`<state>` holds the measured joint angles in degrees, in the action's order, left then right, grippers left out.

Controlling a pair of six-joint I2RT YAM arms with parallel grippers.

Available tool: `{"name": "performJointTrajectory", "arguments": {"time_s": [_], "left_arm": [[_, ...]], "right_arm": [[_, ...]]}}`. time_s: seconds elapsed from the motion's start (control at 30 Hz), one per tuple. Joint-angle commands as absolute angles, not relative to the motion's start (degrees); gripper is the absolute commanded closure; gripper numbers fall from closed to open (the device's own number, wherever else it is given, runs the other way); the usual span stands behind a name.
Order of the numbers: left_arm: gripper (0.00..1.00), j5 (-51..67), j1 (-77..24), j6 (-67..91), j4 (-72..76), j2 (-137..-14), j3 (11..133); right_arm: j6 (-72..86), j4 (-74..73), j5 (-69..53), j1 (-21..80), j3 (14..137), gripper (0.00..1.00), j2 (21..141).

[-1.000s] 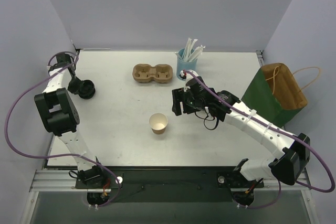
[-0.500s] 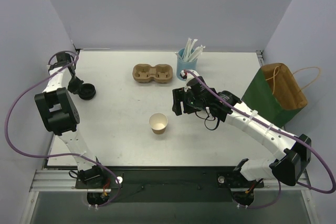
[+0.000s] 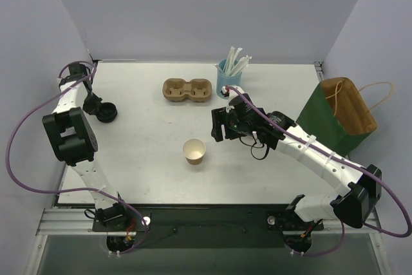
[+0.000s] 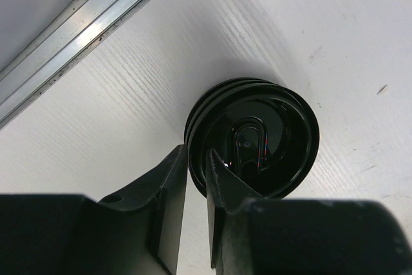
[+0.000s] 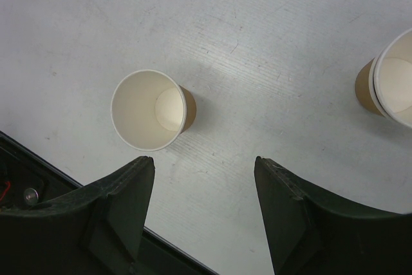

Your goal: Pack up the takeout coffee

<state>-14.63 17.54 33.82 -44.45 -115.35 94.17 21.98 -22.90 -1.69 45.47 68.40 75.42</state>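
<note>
Though apart, one takeout coffee [image 3: 194, 151], one pulp carrier [image 3: 187, 90], one stack of black lids [image 3: 107, 114].

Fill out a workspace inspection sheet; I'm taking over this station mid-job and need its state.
Surface: white table, faint scuffs, no spills.
Job's things: takeout coffee cup upright, lidless, empty-looking, ungripped; pulp carrier empty; green bag at right edge.
Clutter: blue straw cup; a nested stack of tan cups in right wrist view.
Tools: left tool part open at black lids; right tool open, short of the coffee cup.
Cables: purple cables loop beside both arms.
Surroundings: plain lilac walls; nothing else seen.
</note>
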Motion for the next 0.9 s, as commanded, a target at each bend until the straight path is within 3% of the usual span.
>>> {"name": "performJointTrajectory", "arguments": {"time_s": [0.0,0.57,0.87], "left_arm": [[0.71,-15.4,17.2,32.9,-44.7,-116.6,97.2],[0.73,-17.1,17.0,30.8,-43.9,-118.0,98.1],[0.65,-14.5,16.8,29.8,-40.6,-116.5,96.6]], "right_arm": [[21.4,-22.1,-0.2,45.9,70.4,0.36,73.4],[20.9,-22.2,-0.2,45.9,70.3,0.36,73.3],[20.9,-22.2,-0.2,45.9,70.0,0.36,73.0]]}}
